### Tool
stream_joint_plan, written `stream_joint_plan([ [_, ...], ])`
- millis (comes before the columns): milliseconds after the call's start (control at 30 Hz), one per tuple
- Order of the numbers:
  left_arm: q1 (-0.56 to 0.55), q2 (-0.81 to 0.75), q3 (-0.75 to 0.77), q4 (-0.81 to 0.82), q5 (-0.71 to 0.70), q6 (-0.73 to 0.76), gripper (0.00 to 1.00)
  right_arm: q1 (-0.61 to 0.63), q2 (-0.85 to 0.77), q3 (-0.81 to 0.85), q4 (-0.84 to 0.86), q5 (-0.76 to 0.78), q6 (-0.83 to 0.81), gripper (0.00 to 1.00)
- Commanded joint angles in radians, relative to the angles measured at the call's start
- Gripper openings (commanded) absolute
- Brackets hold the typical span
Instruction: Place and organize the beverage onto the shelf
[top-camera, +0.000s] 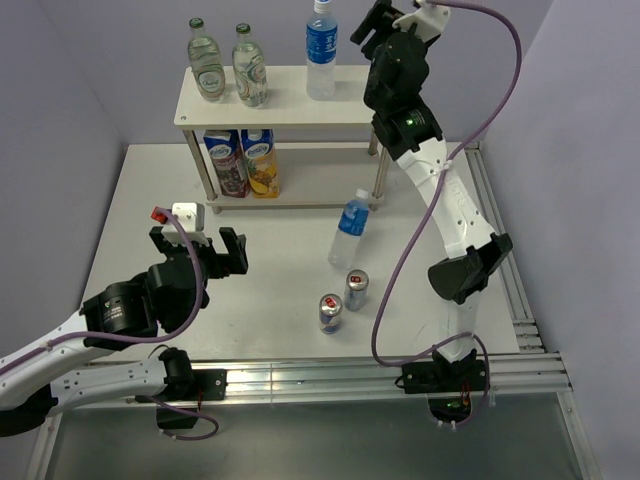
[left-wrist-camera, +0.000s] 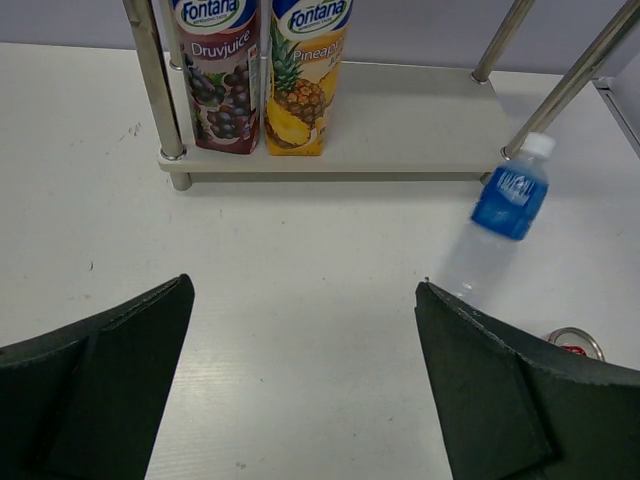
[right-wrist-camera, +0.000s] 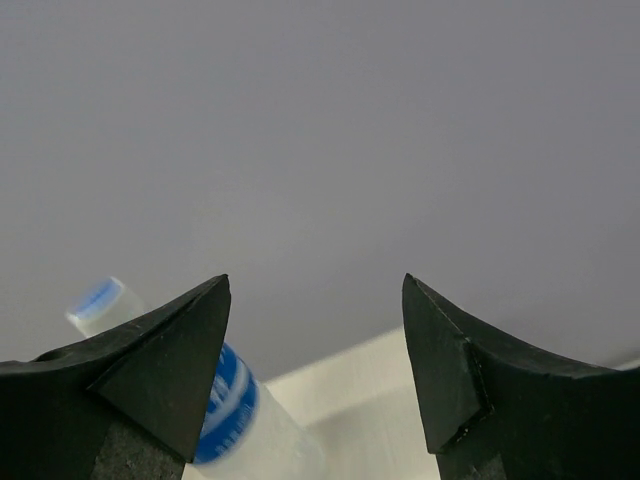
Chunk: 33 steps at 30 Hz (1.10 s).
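Observation:
The cream-white two-tier shelf (top-camera: 290, 112) stands at the back. Its top board holds two glass bottles (top-camera: 207, 62) (top-camera: 248, 68) and a blue-label water bottle (top-camera: 321, 52). Its lower board (left-wrist-camera: 400, 120) holds two Fontana juice cartons (left-wrist-camera: 218, 75) (left-wrist-camera: 305, 75). A second water bottle (top-camera: 349, 228) lies and two cans (top-camera: 356, 289) (top-camera: 331, 313) stand on the table. My left gripper (top-camera: 205, 255) is open and empty over the table, left of the cans. My right gripper (top-camera: 372, 28) is open and empty above the shelf's right end, beside the top water bottle (right-wrist-camera: 225, 405).
Lilac walls close in the back and sides. An aluminium rail frame (top-camera: 505, 290) runs along the table's right and near edges. A purple cable (top-camera: 500, 80) loops from the right arm. In the left wrist view the lying water bottle (left-wrist-camera: 505, 205) and one can's rim (left-wrist-camera: 573, 343) show at right.

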Motion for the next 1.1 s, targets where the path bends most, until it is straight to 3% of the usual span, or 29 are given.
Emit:
stream_joint_plan([
  [0, -0.004, 0.004, 0.003, -0.006, -0.017, -0.014, 0.99, 0.002, -0.13, -0.134, 0.052, 0.046, 0.007, 0.76],
  [100, -0.004, 0.002, 0.002, -0.006, -0.012, -0.014, 0.99, 0.013, -0.274, -0.332, 0.171, 0.071, 0.007, 0.76],
  [200, -0.004, -0.004, 0.003, -0.002, -0.009, -0.013, 0.99, 0.034, -0.402, -0.502, 0.175, 0.095, 0.016, 0.77],
  [400, -0.005, -0.012, 0.006, 0.0, -0.006, -0.008, 0.99, 0.096, -0.621, -0.677, -0.156, 0.094, 0.236, 0.92],
  [567, -0.005, -0.021, 0.002, 0.012, 0.018, -0.005, 0.99, 0.131, -0.771, -0.908, -0.365, 0.048, 0.481, 0.93],
  [800, -0.005, -0.03, 0.0, 0.032, 0.063, 0.012, 0.99, 0.175, -0.812, -1.307, -0.529, -0.078, 0.693, 0.93],
  [1067, -0.005, -0.038, 0.0, 0.043, 0.095, 0.018, 0.99, 0.211, -0.865, -1.535, -0.606, -0.216, 0.906, 0.93],
])
